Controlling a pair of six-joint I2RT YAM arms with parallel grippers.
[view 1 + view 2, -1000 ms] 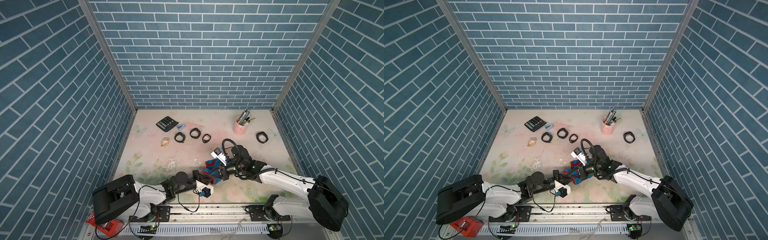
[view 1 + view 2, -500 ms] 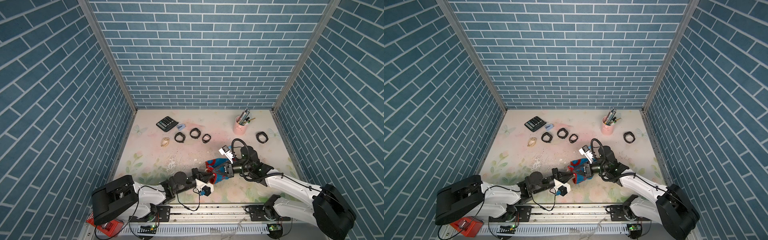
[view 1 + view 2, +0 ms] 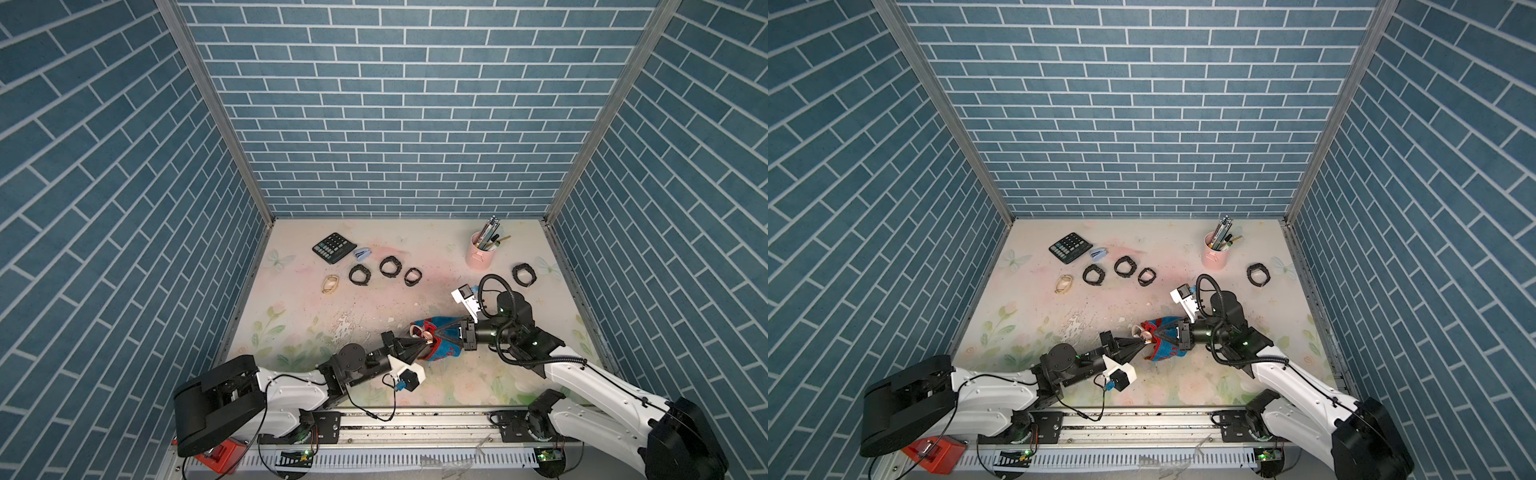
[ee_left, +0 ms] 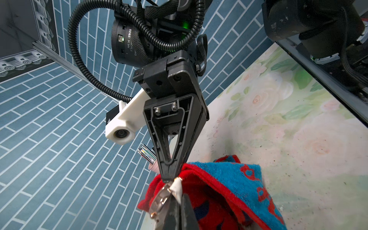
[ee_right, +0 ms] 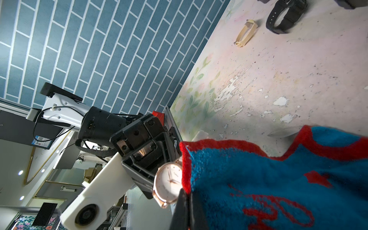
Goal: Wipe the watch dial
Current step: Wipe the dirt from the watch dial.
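Watch [image 4: 162,196] dial [image 5: 168,180] partly covered w/ cloth [image 5: 278,179] (red hem); strap [image 5: 159,201] mostly hidden.

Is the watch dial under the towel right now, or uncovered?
Mostly uncovered. In the right wrist view the watch shows its white dial and hands; the towel only reaches one edge of it.

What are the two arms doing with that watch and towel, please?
The left gripper is shut on a rose-gold watch, its white dial facing the other arm. The right gripper is shut on a red-and-blue towel, whose edge overlaps one side of the dial. Most of the face shows uncovered, so the wiping appears under way.
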